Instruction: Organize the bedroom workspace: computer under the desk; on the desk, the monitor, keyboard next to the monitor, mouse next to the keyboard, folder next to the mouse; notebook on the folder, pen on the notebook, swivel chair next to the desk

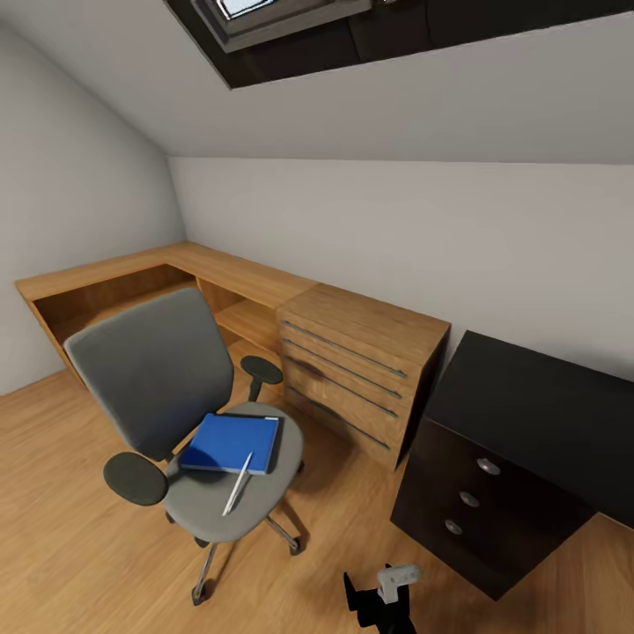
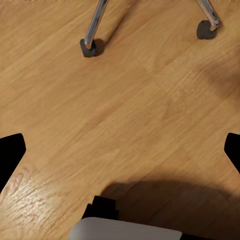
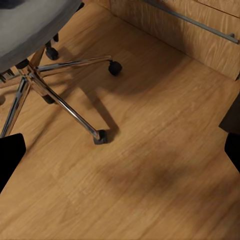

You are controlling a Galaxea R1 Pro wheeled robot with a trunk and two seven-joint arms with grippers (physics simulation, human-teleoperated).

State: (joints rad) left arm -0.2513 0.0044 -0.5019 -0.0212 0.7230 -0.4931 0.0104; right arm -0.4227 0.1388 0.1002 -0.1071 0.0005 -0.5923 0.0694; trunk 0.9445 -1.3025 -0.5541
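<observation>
Blue folder (image 1: 231, 443): lower left, flat on swivel chair (image 1: 150, 374) seat; probably light, stiff; grip an overhanging edge.
Pen (image 1: 237, 483): across folder's corner, likely rolls.
Jaws: both wide, empty.

The swivel chair (image 1: 180, 414) stands on the floor (image 1: 70, 537) in front of the desk (image 1: 220, 269), which runs along the wall behind the chair, with a drawer unit (image 1: 361, 370) at the desk's right end, to the right of the chair. On the chair's seat lies the folder (image 1: 231, 443), and the pen (image 1: 237, 483) lies on the seat at the folder's near edge, its far end overlapping the folder. Farther right of the chair, beyond the drawer unit, stands a cabinet (image 1: 519, 449) against the same wall.
</observation>
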